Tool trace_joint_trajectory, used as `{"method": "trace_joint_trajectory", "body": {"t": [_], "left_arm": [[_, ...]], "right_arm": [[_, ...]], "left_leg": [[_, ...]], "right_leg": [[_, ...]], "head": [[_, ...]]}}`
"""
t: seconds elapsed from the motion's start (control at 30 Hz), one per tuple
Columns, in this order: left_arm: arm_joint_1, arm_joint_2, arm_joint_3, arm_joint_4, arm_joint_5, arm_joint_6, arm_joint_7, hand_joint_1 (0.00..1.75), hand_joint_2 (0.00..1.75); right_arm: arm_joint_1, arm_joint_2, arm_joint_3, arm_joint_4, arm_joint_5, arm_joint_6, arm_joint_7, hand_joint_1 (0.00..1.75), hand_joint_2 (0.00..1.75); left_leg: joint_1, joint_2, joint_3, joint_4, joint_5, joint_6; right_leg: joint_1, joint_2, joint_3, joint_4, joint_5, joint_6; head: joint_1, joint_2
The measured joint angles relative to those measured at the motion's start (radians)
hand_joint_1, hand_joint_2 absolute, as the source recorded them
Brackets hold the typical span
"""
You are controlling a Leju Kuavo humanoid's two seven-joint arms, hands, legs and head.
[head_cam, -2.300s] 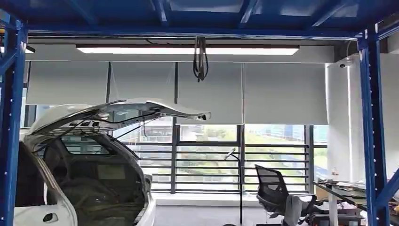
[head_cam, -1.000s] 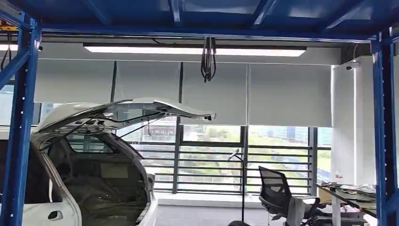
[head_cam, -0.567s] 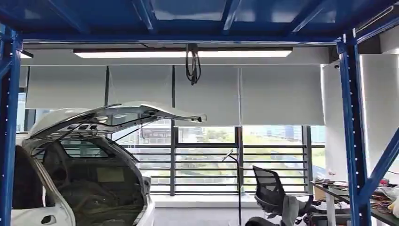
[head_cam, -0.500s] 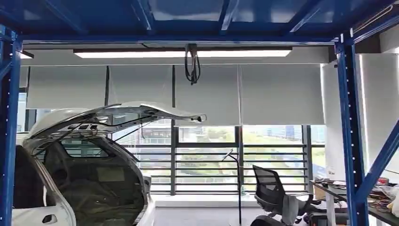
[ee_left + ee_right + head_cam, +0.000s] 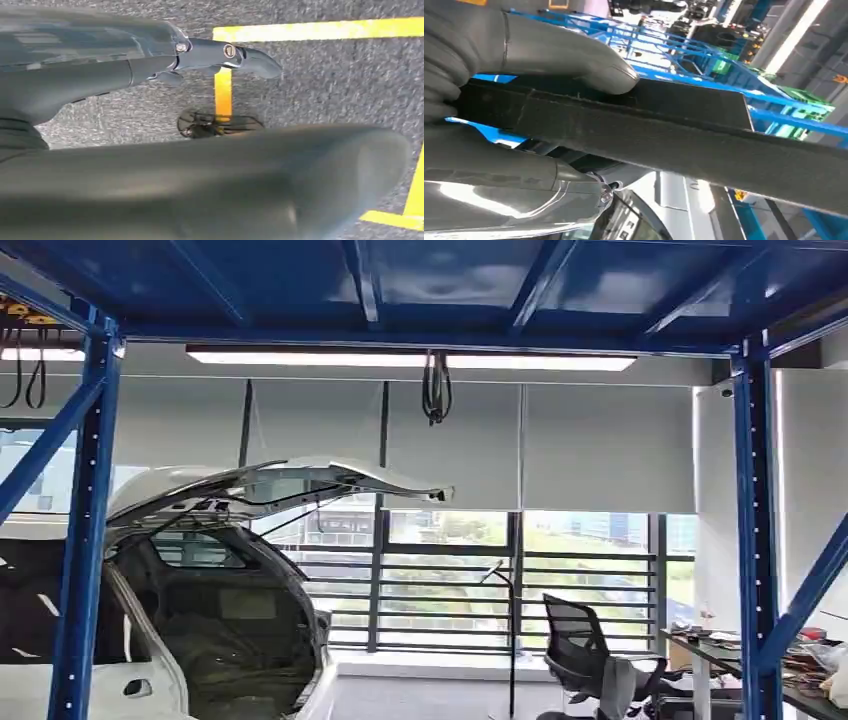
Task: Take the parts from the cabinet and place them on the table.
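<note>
One dark flat part gripped by right hand; left hand empty, fingers apart.

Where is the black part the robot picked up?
The long black part is in the robot's right hand, seen in the right wrist view, with the thumb pressed on it and blue racking behind.

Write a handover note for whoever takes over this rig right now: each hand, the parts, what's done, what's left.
Right hand: grips a long dark flat part, thumb on top.
Left hand: holds nothing, hangs over grey floor with yellow tape lines.
Head view faces a white car with raised tailgate, inside the blue frame; a cluttered table is at far right.
Done: one part in hand.
Left: carry it to the table and set it down.
</note>
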Motion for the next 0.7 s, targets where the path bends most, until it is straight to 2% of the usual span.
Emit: {"method": "trace_joint_trajectory", "body": {"t": [0.03, 0.07, 0.1, 0.13, 0.17, 0.2, 0.23, 0.27, 0.33, 0.37, 0.4, 0.43, 0.47, 0.5, 0.53, 0.57, 0.6, 0.63, 0.67, 0.7], "left_arm": [[0.001, 0.000, 0.000, 0.000, 0.000, 0.000, 0.000, 0.00, 1.75], [0.001, 0.000, 0.000, 0.000, 0.000, 0.000, 0.000, 0.00, 1.75], [0.000, 0.000, 0.000, 0.000, 0.000, 0.000, 0.000, 0.00, 1.75], [0.000, 0.000, 0.000, 0.000, 0.000, 0.000, 0.000, 0.00, 1.75], [0.000, 0.000, 0.000, 0.000, -0.001, 0.000, 0.000, 0.00, 1.75], [0.000, 0.000, 0.000, 0.000, -0.002, 0.000, 0.000, 0.00, 1.75], [0.000, 0.000, 0.000, 0.000, -0.003, 0.000, 0.000, 0.00, 1.75], [0.000, 0.000, 0.000, 0.000, -0.003, 0.000, -0.001, 0.00, 1.75], [0.000, 0.000, 0.000, 0.000, -0.004, 0.000, -0.002, 0.00, 1.75], [0.002, 0.000, 0.000, 0.000, -0.006, 0.000, -0.002, 0.00, 1.75], [0.003, 0.000, 0.000, 0.000, -0.006, 0.000, -0.002, 0.00, 1.75], [0.005, 0.000, 0.000, 0.000, -0.008, 0.000, -0.002, 0.00, 1.75], [0.006, 0.000, 0.000, 0.000, -0.009, 0.000, -0.002, 0.00, 1.75], [0.006, 0.000, 0.000, 0.000, -0.009, 0.000, -0.002, 0.00, 1.75], [0.004, 0.000, 0.000, 0.000, -0.010, 0.000, -0.002, 0.00, 1.75], [0.004, 0.000, 0.000, 0.000, -0.011, 0.000, -0.002, 0.00, 1.75], [0.004, 0.000, 0.000, 0.000, -0.011, 0.000, -0.002, 0.00, 1.75], [0.004, 0.000, 0.000, 0.000, -0.011, 0.000, -0.002, 0.00, 1.75], [0.004, 0.000, 0.000, 0.000, -0.011, 0.001, -0.002, 0.00, 1.75], [0.002, 0.001, 0.000, 0.000, -0.011, 0.002, -0.003, 0.00, 1.75]], "right_arm": [[0.001, -0.001, 0.000, 0.001, 0.000, 0.000, 0.000, 1.75, 1.75], [0.002, -0.003, 0.000, 0.002, 0.000, 0.001, 0.000, 1.75, 1.75], [0.003, -0.004, 0.000, 0.002, 0.000, 0.002, 0.000, 1.75, 1.75], [0.003, -0.005, 0.000, 0.002, 0.000, 0.003, 0.000, 1.75, 1.75], [0.001, -0.005, 0.000, 0.002, -0.002, 0.006, 0.000, 1.75, 1.75], [-0.001, -0.005, 0.000, 0.002, -0.003, 0.008, 0.000, 1.75, 1.75], [-0.004, -0.005, 0.001, 0.001, -0.005, 0.009, 0.000, 1.75, 1.75], [-0.006, -0.005, 0.001, 0.001, -0.007, 0.011, 0.000, 1.75, 1.75], [-0.006, -0.005, 0.002, 0.001, -0.009, 0.012, -0.002, 1.75, 1.75], [-0.005, -0.005, 0.002, 0.001, -0.010, 0.012, -0.002, 1.75, 1.75], [-0.006, -0.003, 0.003, 0.002, -0.011, 0.015, -0.003, 1.75, 1.75], [-0.005, -0.002, 0.003, 0.001, -0.011, 0.015, -0.004, 1.75, 1.75], [-0.005, 0.000, 0.003, 0.002, -0.013, 0.015, -0.004, 1.75, 1.75], [-0.005, 0.001, 0.003, 0.002, -0.013, 0.016, -0.004, 1.75, 1.75], [-0.005, 0.002, 0.003, 0.002, -0.013, 0.016, -0.004, 1.75, 1.75], [-0.005, 0.003, 0.003, 0.002, -0.014, 0.016, -0.003, 1.75, 1.75], [-0.004, 0.003, 0.005, 0.002, -0.014, 0.017, -0.003, 1.75, 1.75], [-0.004, 0.004, 0.005, 0.002, -0.015, 0.017, -0.003, 1.75, 1.75], [-0.004, 0.005, 0.005, 0.002, -0.017, 0.017, -0.003, 1.75, 1.75], [-0.004, 0.006, 0.005, 0.002, -0.019, 0.018, -0.003, 1.75, 1.75]], "left_leg": [[0.000, 0.002, -0.013, 0.001, 0.009, 0.000], [-0.001, 0.003, -0.026, 0.003, 0.019, -0.001], [-0.001, 0.004, -0.039, 0.004, 0.027, -0.001], [-0.001, 0.003, -0.050, 0.005, 0.035, -0.003], [-0.001, 0.003, -0.058, 0.005, 0.043, -0.005], [-0.002, 0.002, -0.062, 0.005, 0.051, -0.008], [-0.007, 0.000, -0.067, 0.007, 0.054, -0.013], [-0.006, 0.000, -0.070, 0.006, 0.066, -0.020], [0.000, 0.000, -0.080, 0.004, 0.083, -0.032], [0.000, -0.002, -0.088, 0.003, 0.088, -0.040], [0.002, -0.003, -0.096, 0.013, 0.056, -0.043], [0.002, -0.002, -0.109, 0.047, 0.001, -0.046], [0.002, -0.002, -0.127, 0.113, -0.065, -0.048], [0.002, -0.003, -0.143, 0.188, -0.116, -0.050], [0.002, -0.003, -0.158, 0.267, -0.147, -0.051], [0.002, -0.003, -0.158, 0.311, -0.140, -0.051], [0.001, -0.003, -0.141, 0.312, -0.109, -0.051], [0.001, -0.003, -0.109, 0.279, -0.070, -0.049], [0.000, -0.003, -0.057, 0.210, -0.034, -0.046], [0.000, -0.003, 0.006, 0.124, -0.025, -0.043]], "right_leg": [[-0.001, 0.000, -0.010, 0.069, -0.024, 0.003], [-0.002, 0.000, -0.003, 0.097, -0.017, 0.004], [-0.002, 0.000, 0.027, 0.077, 0.010, 0.005], [-0.002, 0.000, 0.073, 0.020, 0.043, 0.004], [-0.002, 0.000, 0.139, -0.070, 0.073, 0.000], [-0.001, 0.001, 0.206, -0.163, 0.081, -0.006], [0.004, 0.003, 0.259, -0.244, 0.067, -0.012], [0.005, 0.003, 0.272, -0.280, 0.057, -0.017], [0.012, 0.003, 0.261, -0.279, 0.062, -0.023], [0.008, 0.000, 0.253, -0.284, 0.077, -0.037], [0.005, -0.007, 0.241, -0.287, 0.088, -0.046], [0.005, -0.006, 0.229, -0.286, 0.097, -0.056], [0.008, -0.007, 0.215, -0.285, 0.107, -0.061], [0.010, -0.009, 0.203, -0.284, 0.117, -0.063], [0.013, -0.010, 0.186, -0.282, 0.129, -0.064], [0.015, -0.011, 0.169, -0.278, 0.139, -0.064], [0.016, -0.012, 0.152, -0.272, 0.147, -0.063], [0.016, -0.012, 0.134, -0.264, 0.154, -0.061], [0.016, -0.011, 0.116, -0.255, 0.160, -0.058], [0.016, -0.010, 0.102, -0.245, 0.165, -0.054]], "head": [[0.000, 0.000], [0.000, 0.000], [0.000, 0.000], [0.000, 0.000], [0.000, 0.000], [0.000, 0.000], [0.000, 0.000], [0.000, 0.000], [0.000, 0.000], [0.000, 0.000], [0.000, 0.000], [0.001, 0.000], [0.001, 0.000], [0.001, 0.000], [0.001, 0.000], [0.001, 0.000], [0.001, 0.000], [0.001, 0.000], [0.001, 0.000], [0.001, 0.000]]}}
